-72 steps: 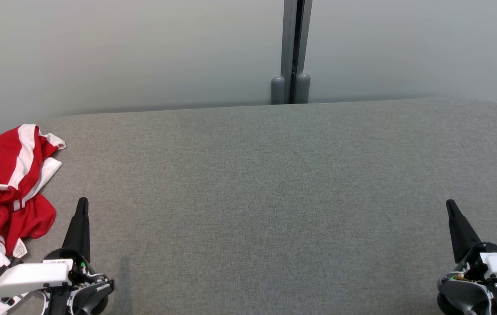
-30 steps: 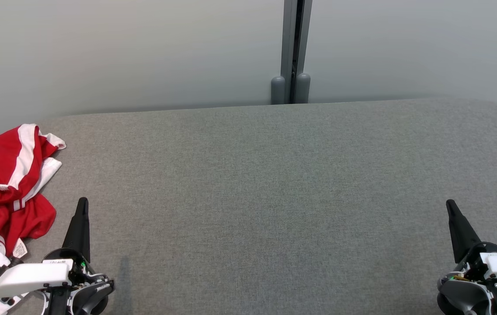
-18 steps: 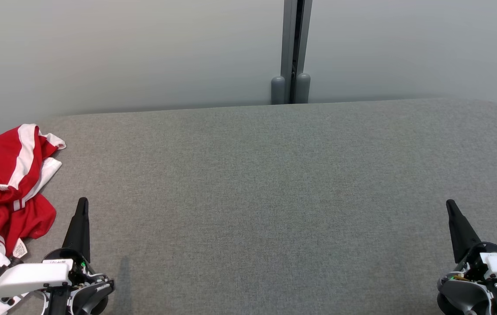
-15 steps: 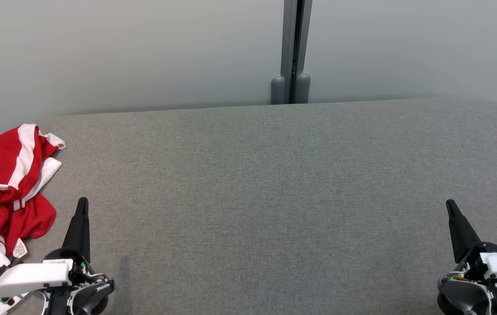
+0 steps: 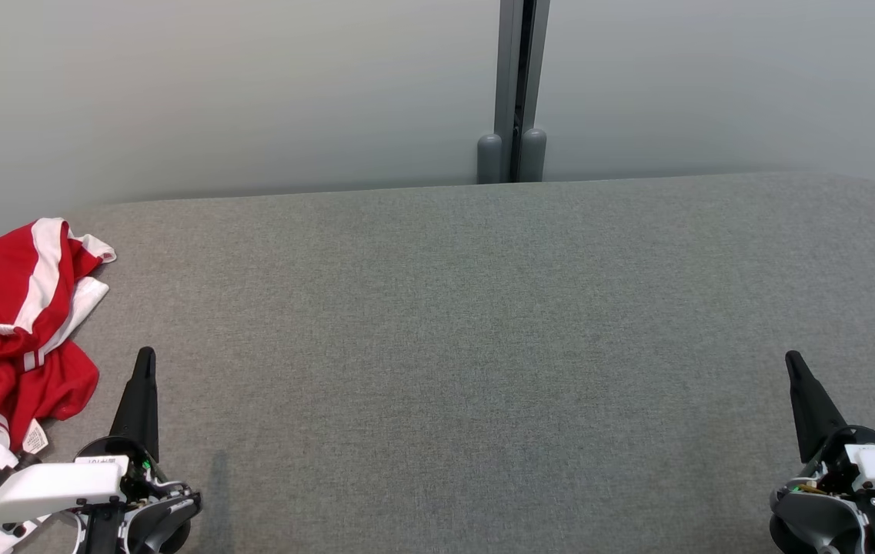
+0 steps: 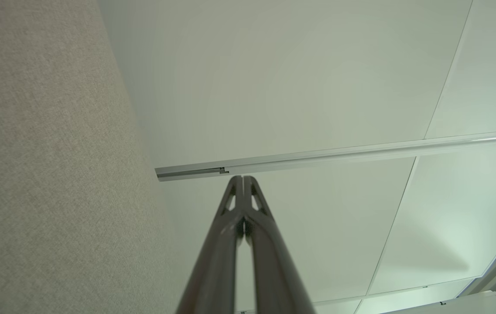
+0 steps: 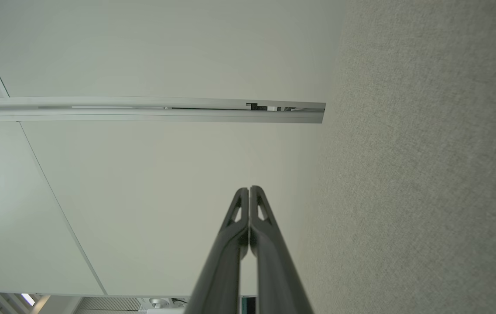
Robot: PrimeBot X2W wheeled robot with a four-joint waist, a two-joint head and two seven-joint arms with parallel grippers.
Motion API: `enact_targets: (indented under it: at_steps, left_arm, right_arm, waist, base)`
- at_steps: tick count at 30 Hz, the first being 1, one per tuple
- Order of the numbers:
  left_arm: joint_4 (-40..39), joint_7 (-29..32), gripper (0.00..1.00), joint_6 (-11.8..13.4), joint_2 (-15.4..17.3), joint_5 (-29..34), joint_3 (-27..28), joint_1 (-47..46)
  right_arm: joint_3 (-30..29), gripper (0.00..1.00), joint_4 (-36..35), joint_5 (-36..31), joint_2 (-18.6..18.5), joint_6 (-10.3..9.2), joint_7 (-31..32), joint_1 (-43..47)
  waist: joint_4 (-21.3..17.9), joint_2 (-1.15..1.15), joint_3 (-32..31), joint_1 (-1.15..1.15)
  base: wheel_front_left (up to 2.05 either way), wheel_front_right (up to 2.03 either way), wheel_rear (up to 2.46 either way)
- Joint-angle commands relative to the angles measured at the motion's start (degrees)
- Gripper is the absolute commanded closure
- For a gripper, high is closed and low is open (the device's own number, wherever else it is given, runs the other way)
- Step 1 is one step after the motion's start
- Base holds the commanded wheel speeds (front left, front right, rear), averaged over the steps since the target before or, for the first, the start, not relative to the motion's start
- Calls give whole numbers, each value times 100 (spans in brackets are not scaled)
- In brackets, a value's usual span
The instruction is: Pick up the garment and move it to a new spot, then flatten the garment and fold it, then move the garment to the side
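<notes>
**To the left lies the jersey [image 5: 6, 323], nearest the left gripper [image 5: 145, 355]**

The crumpled red-and-white jersey is seen at the grey table's [image 5: 483, 346] far left, just beside the left gripper, whose fingers are pressed together. The right gripper [image 5: 791, 360], likewise closed, is well apart.

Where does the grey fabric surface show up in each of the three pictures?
Head view: the grey fabric surface spans the middle and bottom.
Left wrist view: down the left side.
Right wrist view: down the right side.
Shared landmark: the metal wall rail, ending at the surface's far edge.
</notes>
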Motion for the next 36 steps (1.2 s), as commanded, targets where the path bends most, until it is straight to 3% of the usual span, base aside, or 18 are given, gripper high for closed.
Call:
enact_targets:
  at_steps: [1, 36]
  left_arm:
    - [-2, 14, 100, -19, 16, -3, 19, -95]
    - [-2, 14, 100, -19, 16, -3, 19, -95]
  right_arm:
    - [1, 100, -13, 11, -47, 3, 13, -52]
    - [1, 100, -13, 11, -47, 3, 12, -52]
  waist:
    - [0, 0, 0, 0]
    - [0, 0, 0, 0]
  base:
    - [0, 0, 0]
    - [0, 0, 0]
